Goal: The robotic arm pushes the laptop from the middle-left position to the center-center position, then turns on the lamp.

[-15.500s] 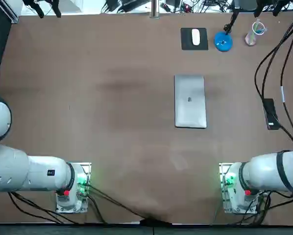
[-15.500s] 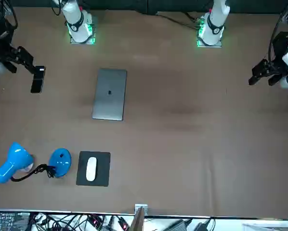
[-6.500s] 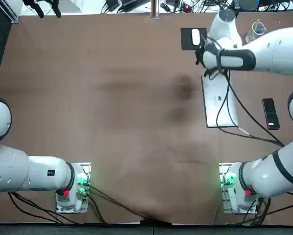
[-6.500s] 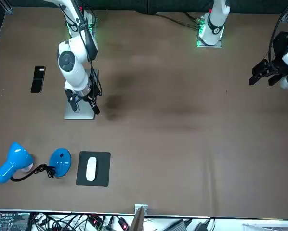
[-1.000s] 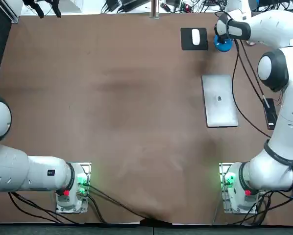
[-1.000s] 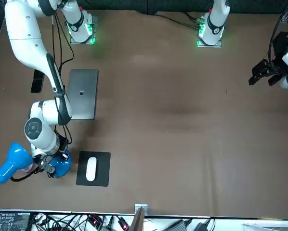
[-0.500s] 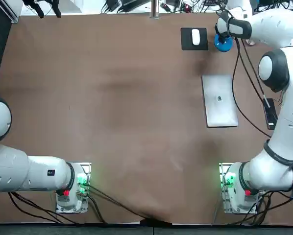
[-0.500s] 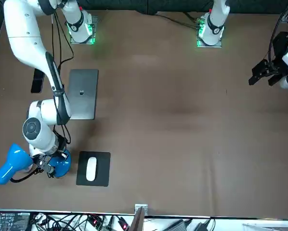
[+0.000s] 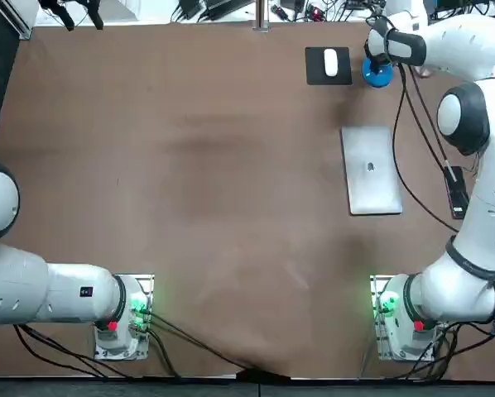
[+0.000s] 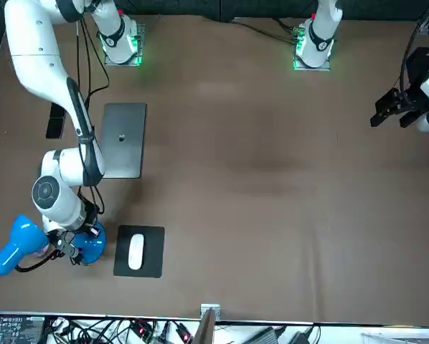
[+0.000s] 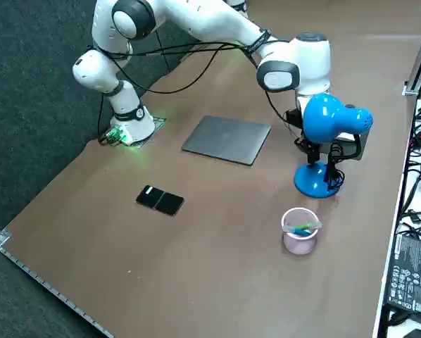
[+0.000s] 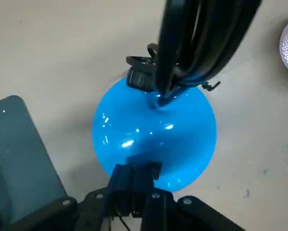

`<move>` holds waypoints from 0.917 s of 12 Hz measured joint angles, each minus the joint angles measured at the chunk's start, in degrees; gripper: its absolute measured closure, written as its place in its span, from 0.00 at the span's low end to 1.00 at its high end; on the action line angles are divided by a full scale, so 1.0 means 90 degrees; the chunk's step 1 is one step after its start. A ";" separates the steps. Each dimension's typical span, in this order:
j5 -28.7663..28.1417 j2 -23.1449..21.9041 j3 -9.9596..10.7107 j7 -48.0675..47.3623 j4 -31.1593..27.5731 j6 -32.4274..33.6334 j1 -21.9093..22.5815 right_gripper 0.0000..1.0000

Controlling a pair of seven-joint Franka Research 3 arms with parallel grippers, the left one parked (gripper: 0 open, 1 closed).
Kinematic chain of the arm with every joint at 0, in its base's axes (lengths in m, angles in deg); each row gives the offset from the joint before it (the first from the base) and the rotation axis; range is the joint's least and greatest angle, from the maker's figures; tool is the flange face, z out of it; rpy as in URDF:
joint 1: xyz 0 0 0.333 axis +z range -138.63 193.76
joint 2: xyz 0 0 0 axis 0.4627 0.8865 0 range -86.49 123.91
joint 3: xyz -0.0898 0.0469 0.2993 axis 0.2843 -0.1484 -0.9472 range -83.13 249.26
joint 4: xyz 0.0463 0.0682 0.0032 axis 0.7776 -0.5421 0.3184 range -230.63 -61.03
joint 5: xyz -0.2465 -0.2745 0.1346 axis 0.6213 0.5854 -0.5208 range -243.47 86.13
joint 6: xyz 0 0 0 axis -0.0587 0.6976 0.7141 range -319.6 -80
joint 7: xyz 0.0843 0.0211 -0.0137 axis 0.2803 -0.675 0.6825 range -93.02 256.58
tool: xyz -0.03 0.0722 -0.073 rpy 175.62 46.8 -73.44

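With the closed grey laptop (image 9: 370, 169) already pushed and left behind mid-surface, the right arm's jaws, pressed together, have come down on the round base of the blue desk lamp (image 12: 153, 134) at the far edge, so I judge only the switching remains.

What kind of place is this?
Probably a robotics lab: white robot arms bolted to a brown table, tangled cables along its edge, and the right gripper at the base of a blue desk lamp.

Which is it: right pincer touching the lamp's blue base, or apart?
Touching. The wrist view looks straight down the right pincer onto the lamp base, and the side view shows it resting there.
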 joint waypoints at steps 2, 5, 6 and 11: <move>0.0000 0.0006 0.0000 -0.0005 0.0000 0.0003 -0.0008 0.98; 0.0000 0.0025 0.0000 -0.0009 0.0000 0.0003 -0.0014 0.98; 0.0000 0.0030 0.0000 -0.0010 -0.0001 0.0002 -0.0017 0.98; 0.0000 0.0036 0.0000 -0.0014 -0.0001 -0.0010 -0.0018 0.98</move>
